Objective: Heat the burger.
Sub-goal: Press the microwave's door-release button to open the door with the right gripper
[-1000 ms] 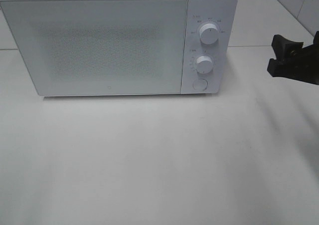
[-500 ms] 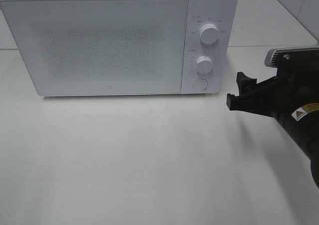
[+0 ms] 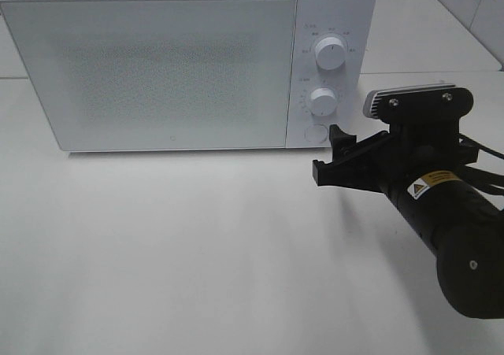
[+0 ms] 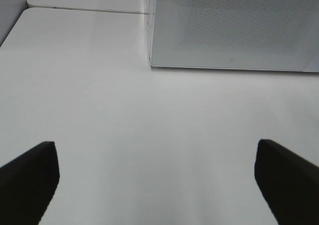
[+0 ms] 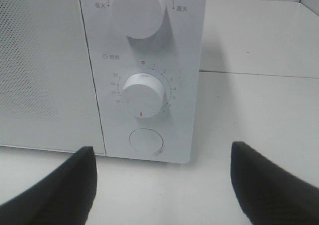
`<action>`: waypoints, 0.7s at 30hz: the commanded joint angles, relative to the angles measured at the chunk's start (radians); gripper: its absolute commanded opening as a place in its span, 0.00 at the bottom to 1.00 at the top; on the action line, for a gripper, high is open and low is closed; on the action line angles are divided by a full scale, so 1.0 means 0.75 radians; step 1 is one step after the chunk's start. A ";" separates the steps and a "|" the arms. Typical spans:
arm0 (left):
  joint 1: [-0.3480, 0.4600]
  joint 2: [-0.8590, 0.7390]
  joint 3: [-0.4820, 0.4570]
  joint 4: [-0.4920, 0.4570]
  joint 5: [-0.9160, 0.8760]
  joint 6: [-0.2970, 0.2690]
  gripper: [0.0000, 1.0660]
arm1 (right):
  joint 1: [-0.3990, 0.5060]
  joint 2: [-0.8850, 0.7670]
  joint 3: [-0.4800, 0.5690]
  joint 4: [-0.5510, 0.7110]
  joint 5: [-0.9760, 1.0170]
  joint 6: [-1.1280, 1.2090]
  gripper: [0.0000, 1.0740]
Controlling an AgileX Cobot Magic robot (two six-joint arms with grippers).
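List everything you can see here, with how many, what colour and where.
microwave: one, white, door shut, back of the table
upper knob: one, white, top of the microwave's right panel
lower knob: one, white, below the upper knob
round button: one, white, under the lower knob
table: one, white, under everything
right arm: one, black, right side of the table
right hand: one, black, open and empty, in front of the round button, not touching
left hand: one, black, open and empty, over the table in front of the microwave
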State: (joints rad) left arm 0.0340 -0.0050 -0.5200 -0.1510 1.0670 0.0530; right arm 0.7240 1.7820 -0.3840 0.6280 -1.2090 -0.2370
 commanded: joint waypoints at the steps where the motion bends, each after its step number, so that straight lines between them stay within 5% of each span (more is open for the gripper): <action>1: 0.001 -0.020 0.003 0.000 0.003 -0.001 0.94 | 0.005 0.009 -0.024 0.003 -0.089 0.020 0.67; 9: 0.001 -0.020 0.003 -0.003 0.003 -0.001 0.94 | 0.005 0.017 -0.035 -0.012 -0.085 0.337 0.57; 21: 0.001 -0.020 0.003 -0.003 0.003 -0.001 0.94 | 0.005 0.017 -0.035 -0.055 -0.071 1.272 0.29</action>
State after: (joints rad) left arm 0.0340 -0.0050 -0.5200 -0.1510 1.0670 0.0530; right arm 0.7240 1.7980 -0.4010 0.6050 -1.2090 0.6700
